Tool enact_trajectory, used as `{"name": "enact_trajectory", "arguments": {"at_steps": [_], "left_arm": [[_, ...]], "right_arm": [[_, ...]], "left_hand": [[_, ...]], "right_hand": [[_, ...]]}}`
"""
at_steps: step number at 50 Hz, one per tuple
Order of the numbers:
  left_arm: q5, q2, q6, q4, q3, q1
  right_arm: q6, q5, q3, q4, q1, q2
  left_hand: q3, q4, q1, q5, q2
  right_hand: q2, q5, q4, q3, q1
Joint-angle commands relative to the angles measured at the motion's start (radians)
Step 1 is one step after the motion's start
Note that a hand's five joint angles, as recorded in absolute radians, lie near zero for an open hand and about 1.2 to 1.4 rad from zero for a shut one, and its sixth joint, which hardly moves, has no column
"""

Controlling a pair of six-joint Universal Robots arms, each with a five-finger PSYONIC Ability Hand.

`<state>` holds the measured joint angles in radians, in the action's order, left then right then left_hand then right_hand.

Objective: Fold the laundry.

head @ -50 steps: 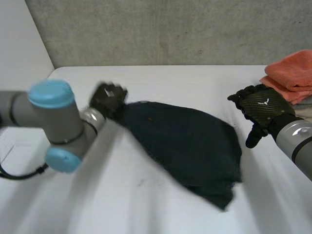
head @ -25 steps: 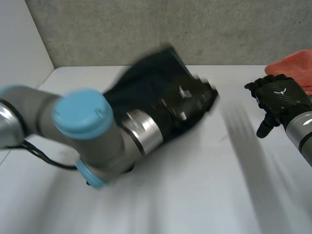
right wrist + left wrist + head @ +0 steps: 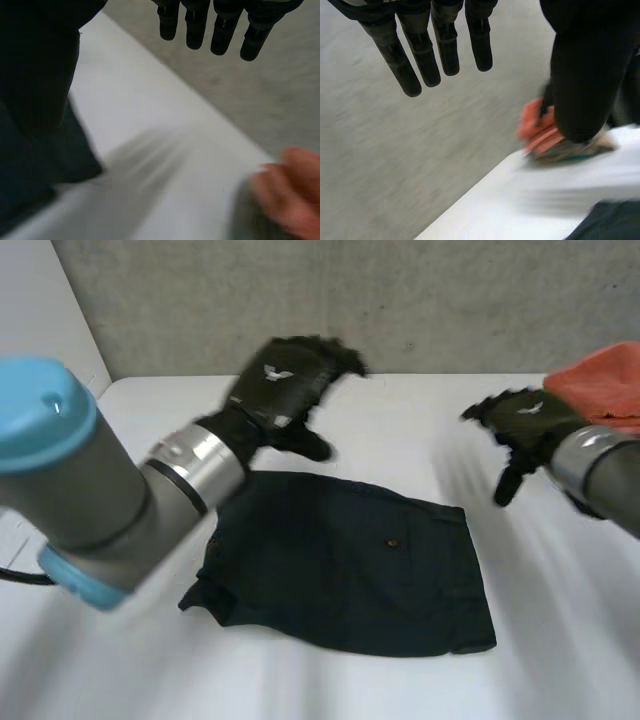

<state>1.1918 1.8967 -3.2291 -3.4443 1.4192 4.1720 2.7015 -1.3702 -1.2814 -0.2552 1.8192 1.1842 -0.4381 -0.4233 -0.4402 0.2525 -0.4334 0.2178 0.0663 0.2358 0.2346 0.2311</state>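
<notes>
Left robot hand [image 3: 283,380] and right robot hand [image 3: 522,420] hover open, empty, near dark shorts [image 3: 350,575]; gripping matching corners should fold evenly.

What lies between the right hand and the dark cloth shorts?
Only bare white table, in the head view, separates the right hand from the dark cloth shorts.

My black left hand [image 3: 285,380] looks matt, like hard plastic, and my wrist ring [image 3: 195,465] is bright bare metal. The dark navy shorts [image 3: 350,570] are dull woven cloth. The white table [image 3: 400,430] is smooth and matt, the grey wall [image 3: 450,310] rough like concrete, the orange towel [image 3: 600,385] soft cloth.
</notes>
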Motion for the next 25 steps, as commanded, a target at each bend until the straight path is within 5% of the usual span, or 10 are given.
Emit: {"name": "enact_trajectory", "arguments": {"at_steps": [1,9,17,21,25], "left_arm": [[0.061,0.234,-0.066,0.256,-0.203,0.125],[0.095,0.438,-0.296,0.395,-0.356,0.155],[0.161,0.518,-0.334,0.395,-0.405,0.158],[0.158,0.553,-0.350,0.405,-0.416,0.158],[0.160,0.570,-0.374,0.410,-0.439,0.155]], "right_arm": [[0.098,0.003,0.108,-0.075,0.061,-0.185],[0.165,0.003,0.149,-0.003,0.068,-0.311],[0.179,0.028,0.214,0.036,0.077,-0.419],[0.176,0.028,0.231,0.048,0.080,-0.440],[0.175,0.029,0.246,0.080,0.091,-0.451]], "left_hand": [[-0.063,-0.078,-0.061,0.074,-0.068],[-0.060,-0.075,-0.058,0.071,-0.065],[-0.136,-0.151,-0.134,0.147,-0.141],[-0.298,-0.312,-0.296,0.309,-0.302],[-0.705,-0.720,-0.703,0.716,-0.710]], "right_hand": [[0.167,0.143,0.149,0.150,0.153],[0.214,0.190,0.196,0.197,0.200],[0.375,0.352,0.357,0.358,0.362],[0.548,0.525,0.530,0.531,0.535],[1.000,0.976,0.982,0.983,0.986]]}}
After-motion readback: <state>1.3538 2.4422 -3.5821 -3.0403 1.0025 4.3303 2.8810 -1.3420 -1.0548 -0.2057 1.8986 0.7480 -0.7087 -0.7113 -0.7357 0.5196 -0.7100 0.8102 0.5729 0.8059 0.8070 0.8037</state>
